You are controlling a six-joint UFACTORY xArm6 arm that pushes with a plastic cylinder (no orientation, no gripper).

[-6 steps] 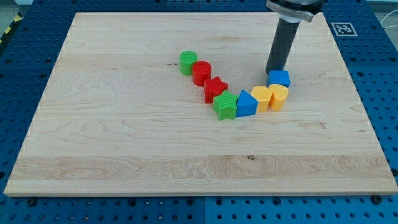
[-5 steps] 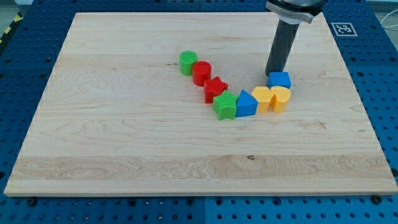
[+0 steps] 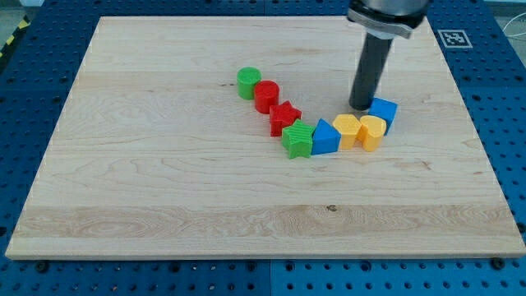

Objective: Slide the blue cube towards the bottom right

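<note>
Rod's (image 3: 369, 66) upper part beyond top edge

Rod upright, near vertical, entering from view's top right under dark collar. My tip (image 3: 361, 107) planted on board surface, at rod's lowest point. Arm above collar out of view.

On the pale wooden bench (image 3: 164, 197), a green cylinder (image 3: 248, 82), red cylinder (image 3: 266, 96), red star (image 3: 284, 117), green star (image 3: 298, 140), blue wedge (image 3: 325, 136) and two yellow blocks (image 3: 347, 129) (image 3: 371, 131) curved in a chain.

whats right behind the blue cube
My tip stands against the blue cube's upper-left side, with bare board beyond. The exact contact spot is hidden by the rod.
</note>
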